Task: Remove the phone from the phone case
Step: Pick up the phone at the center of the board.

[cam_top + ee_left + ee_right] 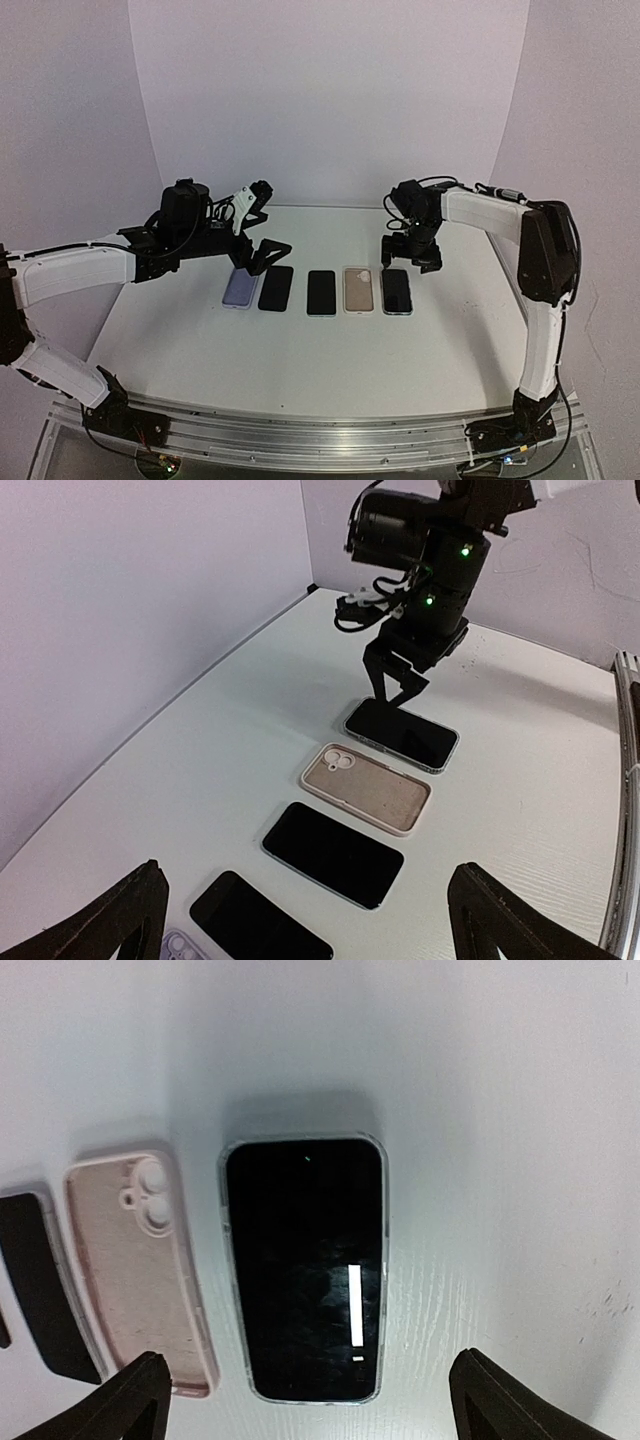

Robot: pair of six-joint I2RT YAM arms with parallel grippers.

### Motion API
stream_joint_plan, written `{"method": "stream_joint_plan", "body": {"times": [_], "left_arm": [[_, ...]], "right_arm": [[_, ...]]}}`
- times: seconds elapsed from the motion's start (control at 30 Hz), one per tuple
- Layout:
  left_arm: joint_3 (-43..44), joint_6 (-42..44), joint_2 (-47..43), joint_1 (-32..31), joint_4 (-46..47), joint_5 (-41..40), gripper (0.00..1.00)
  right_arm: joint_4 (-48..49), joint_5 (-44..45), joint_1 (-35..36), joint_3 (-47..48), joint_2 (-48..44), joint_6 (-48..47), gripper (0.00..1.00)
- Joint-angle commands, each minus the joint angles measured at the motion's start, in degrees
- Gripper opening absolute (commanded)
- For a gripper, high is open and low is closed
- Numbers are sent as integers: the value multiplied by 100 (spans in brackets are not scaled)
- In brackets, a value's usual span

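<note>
A row of things lies across the table. At its right end is a black phone in a clear phone case (397, 291) (400, 734) (303, 1268), flat and screen up. My right gripper (410, 262) (305, 1400) hangs open just above its far end, with the fingers (130, 1400) apart on either side and nothing between them. To the left of it lie an empty pink case (359, 289) (135, 1260), two bare black phones (322, 292) (276, 288) and a lilac case (240, 288). My left gripper (262, 258) (310, 920) hovers open over the row's left end, holding nothing.
White walls close in the table at the back and on both sides. The right arm's links (545, 250) stand along the right edge. A metal rail (320, 435) runs along the near edge.
</note>
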Motion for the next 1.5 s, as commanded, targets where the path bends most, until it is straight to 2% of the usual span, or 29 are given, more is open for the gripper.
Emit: {"method": "stream_joint_plan", "body": {"times": [0.0, 0.2, 0.5, 0.7, 0.87, 1.07, 1.23, 1.47], "left_arm": [[-20, 62, -76, -2, 224, 113, 100], [-51, 48, -76, -3, 210, 141, 100], [-23, 45, -28, -3, 200, 148, 100], [-6, 63, -24, -3, 187, 130, 99], [-16, 73, -24, -3, 184, 140, 100], [-34, 56, -43, -3, 195, 274, 100], [-25, -373, -26, -3, 271, 352, 98], [266, -2278, 198, -2, 753, 855, 97]], "right_arm": [[-422, 22, 50, 65, 367, 310, 98], [-361, -447, 95, 265, 746, 206, 98], [-324, -187, 254, 249, 1116, 124, 96], [-324, 76, 253, -73, 1138, 164, 76], [-326, 399, 252, -212, 901, 57, 45], [-107, 994, 251, -468, 66, -178, 35], [760, 1181, 308, -1051, -1115, -403, 31], [3266, 1334, 1420, -1663, -2348, -1377, 30]]}}
